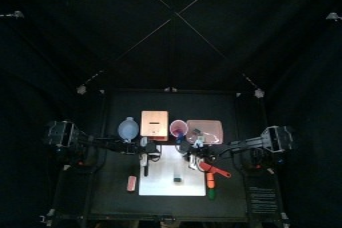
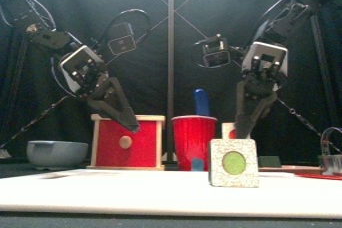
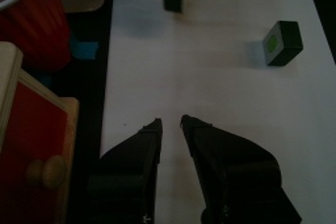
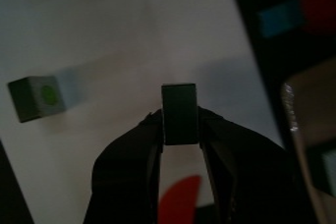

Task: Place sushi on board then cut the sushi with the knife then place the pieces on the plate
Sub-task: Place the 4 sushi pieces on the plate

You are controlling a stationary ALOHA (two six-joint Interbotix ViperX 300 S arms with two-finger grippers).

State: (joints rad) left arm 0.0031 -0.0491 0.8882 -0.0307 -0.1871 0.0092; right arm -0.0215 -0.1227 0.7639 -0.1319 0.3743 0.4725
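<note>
Over the white cutting board (image 2: 120, 190), the right tool (image 4: 179, 128) clamps a dark green sushi piece (image 4: 179, 102); a second sushi piece (image 2: 234, 163) stands on the board, the left tool (image 3: 172, 126) barely parted, empty.

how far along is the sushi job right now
The sushi is on the white board and already apart: one piece stands alone there. In hand: the right gripper is shut on a dark sushi block above the board. Left: getting the pieces onto the pink tray; the left gripper hangs empty.
</note>
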